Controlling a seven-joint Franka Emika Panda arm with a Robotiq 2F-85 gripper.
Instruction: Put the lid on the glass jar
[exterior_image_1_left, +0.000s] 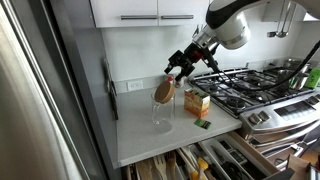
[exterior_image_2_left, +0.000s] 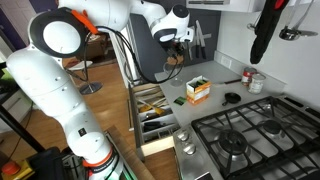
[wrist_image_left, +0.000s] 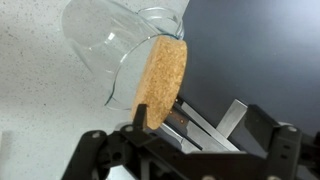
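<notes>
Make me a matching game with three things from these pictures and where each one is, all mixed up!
Things:
1. round brown cork lid
2. clear glass jar
3. yellow-orange box

Where:
A. on the white counter beside the stove
B. on edge at the jar's mouth
C. standing open just under the lid

Pairs: 1-B, 2-C, 3-A

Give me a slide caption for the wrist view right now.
Tool hovers open by the cork lid on edge, near the open mouth of the glass jar, speckled counter behind.
</notes>
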